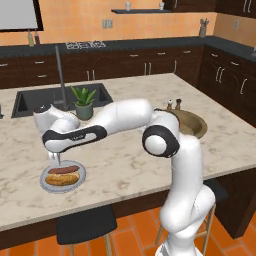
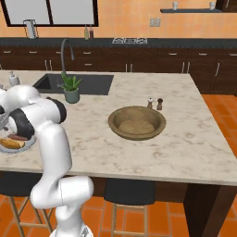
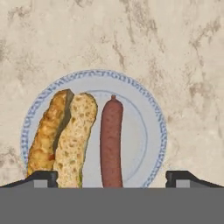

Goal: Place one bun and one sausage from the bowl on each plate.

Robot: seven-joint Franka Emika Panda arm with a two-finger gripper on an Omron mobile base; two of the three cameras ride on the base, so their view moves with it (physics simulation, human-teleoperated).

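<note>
On the marble counter a plate was seen directly below the gripper, and on it a split bun and a sausage were laid side by side, close together. The gripper's fingertips were spread wide apart, nothing being held between them. The bowl was set well apart along the counter and looked empty, so this plate was judged served. The sausage was judged firm, smooth and likely to roll, best pinched across its middle. The bun was judged light and soft, easily crushed, and its open split called for a gentle hold across both halves at mid-length, not at an end.
</note>
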